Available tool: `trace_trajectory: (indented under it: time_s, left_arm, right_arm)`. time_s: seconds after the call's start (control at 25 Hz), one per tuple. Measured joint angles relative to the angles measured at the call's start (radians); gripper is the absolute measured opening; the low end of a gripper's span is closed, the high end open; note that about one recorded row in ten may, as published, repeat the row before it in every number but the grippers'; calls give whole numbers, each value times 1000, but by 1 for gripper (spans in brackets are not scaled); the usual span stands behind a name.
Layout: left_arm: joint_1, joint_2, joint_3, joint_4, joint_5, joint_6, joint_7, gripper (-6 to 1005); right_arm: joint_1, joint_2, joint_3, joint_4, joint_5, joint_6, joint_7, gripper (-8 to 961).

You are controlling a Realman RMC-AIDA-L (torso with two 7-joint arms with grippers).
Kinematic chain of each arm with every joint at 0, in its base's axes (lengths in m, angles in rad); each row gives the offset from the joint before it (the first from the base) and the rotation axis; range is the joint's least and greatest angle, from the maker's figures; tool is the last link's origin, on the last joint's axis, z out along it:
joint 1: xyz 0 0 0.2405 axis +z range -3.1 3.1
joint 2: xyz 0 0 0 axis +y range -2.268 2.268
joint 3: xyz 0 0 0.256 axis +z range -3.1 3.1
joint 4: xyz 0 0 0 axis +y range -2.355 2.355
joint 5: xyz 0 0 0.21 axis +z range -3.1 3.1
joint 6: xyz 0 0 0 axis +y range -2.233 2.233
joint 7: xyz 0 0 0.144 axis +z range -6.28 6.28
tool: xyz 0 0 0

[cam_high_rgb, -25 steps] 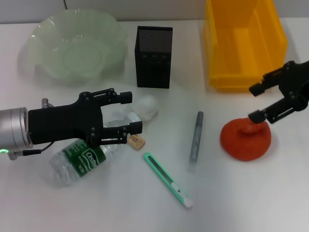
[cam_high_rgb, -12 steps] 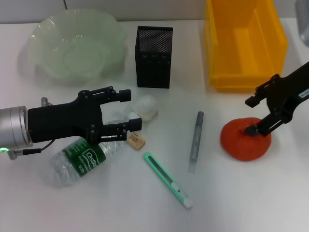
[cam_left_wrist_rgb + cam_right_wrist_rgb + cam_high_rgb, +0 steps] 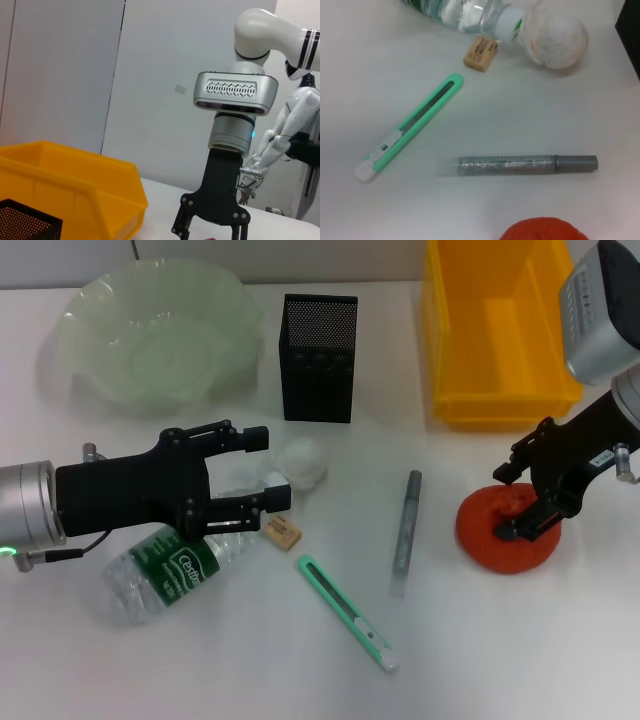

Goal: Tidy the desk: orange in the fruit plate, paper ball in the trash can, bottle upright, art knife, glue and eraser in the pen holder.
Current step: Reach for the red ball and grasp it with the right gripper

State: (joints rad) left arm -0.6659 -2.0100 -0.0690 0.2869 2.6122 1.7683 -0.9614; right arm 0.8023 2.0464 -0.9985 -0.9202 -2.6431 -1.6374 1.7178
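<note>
The orange (image 3: 480, 530) lies on the table at the right; it also shows in the right wrist view (image 3: 545, 231). My right gripper (image 3: 510, 502) is open, directly over the orange, one finger at each side of its top. My left gripper (image 3: 266, 468) is open above the neck of the lying bottle (image 3: 165, 570). The paper ball (image 3: 302, 460) sits just past its fingertips. The eraser (image 3: 283, 531), the green art knife (image 3: 348, 612) and the grey glue stick (image 3: 405, 530) lie in the middle. The black pen holder (image 3: 320, 358) stands at the back.
The pale green fruit plate (image 3: 150, 340) is at the back left. The yellow bin (image 3: 505, 330) stands at the back right, close behind my right arm. The left wrist view shows my right gripper (image 3: 210, 231) and the bin (image 3: 75, 185).
My right gripper has come down towards the orange, its wrist now standing upright above it. My left gripper has barely moved.
</note>
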Motion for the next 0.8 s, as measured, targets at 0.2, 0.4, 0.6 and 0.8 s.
trace_trajectory:
  time_s: [0.2,0.4,0.6,0.8]
  left_arm:
    - [4,0,0,0,0,0,1,740]
    - [6,1,0,0,0,0,4,735]
    - [7,1,0,0,0,0,6,731]
    - [8,0,0,0,-4,0,6,727]
  right_arm:
    - [-6,5,-1,-9,-15,6,0,732]
    - [-8,5,-1,-12,-15,6,-2,523]
    - [-8,4,-2,-14,-13,0,-3,320]
    - [-8,3,0,-16,-13,-5,-5,277]
